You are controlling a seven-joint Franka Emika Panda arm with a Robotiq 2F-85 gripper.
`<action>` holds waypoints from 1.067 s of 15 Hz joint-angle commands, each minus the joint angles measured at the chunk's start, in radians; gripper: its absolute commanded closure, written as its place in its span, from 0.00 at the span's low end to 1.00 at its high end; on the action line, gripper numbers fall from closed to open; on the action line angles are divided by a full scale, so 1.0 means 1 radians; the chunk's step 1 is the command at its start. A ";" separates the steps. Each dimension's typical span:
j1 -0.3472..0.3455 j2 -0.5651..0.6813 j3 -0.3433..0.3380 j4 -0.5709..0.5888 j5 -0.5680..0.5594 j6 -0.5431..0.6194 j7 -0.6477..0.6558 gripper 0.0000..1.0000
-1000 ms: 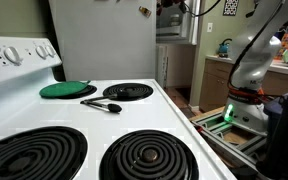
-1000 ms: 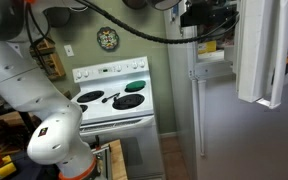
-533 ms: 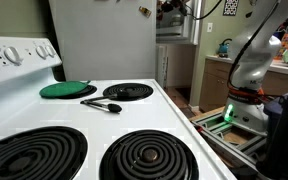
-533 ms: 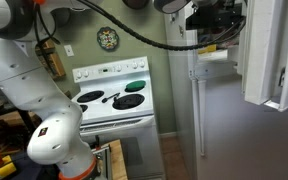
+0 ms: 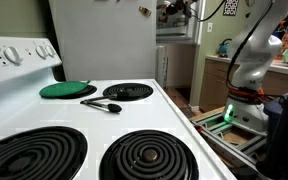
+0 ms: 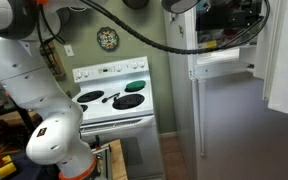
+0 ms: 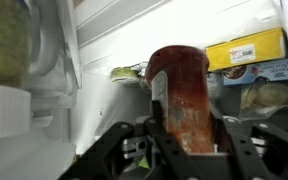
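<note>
Exterior views: soft, even indoor light; the white stove top (image 5: 154, 112) shows a mild sheen, and the fridge door (image 6: 284, 50) is overexposed. Wrist view: dark foreground, bright backlit shelves; the jar (image 7: 179, 95) appears slightly blurred, and the left edge is out of focus.

The white enamel stove top (image 5: 89, 120) carries four black coil burners. A flat round green pad (image 5: 68, 89) lies over the rear one nearest the control panel. Just in front of the green pad, toward the neighbouring rear coil (image 5: 129, 91), a pair of black tongs lies on bare enamel. Beyond the green pad stands the white refrigerator (image 5: 104, 40). Its white inner shelf (image 7: 109, 105) bears a blue carton stacked on a yellow carton. Beside them is a red-filled glass jar (image 7: 179, 95); whether it rests on the shelf I cannot tell.
</note>
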 commanded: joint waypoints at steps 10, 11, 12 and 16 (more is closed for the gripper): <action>0.026 -0.028 0.010 0.064 -0.012 -0.144 0.044 0.81; 0.029 -0.023 0.017 0.068 -0.016 -0.143 0.062 0.81; 0.031 -0.013 0.022 0.074 -0.014 -0.139 0.072 0.81; 0.044 0.049 0.037 0.110 0.006 -0.127 0.104 0.81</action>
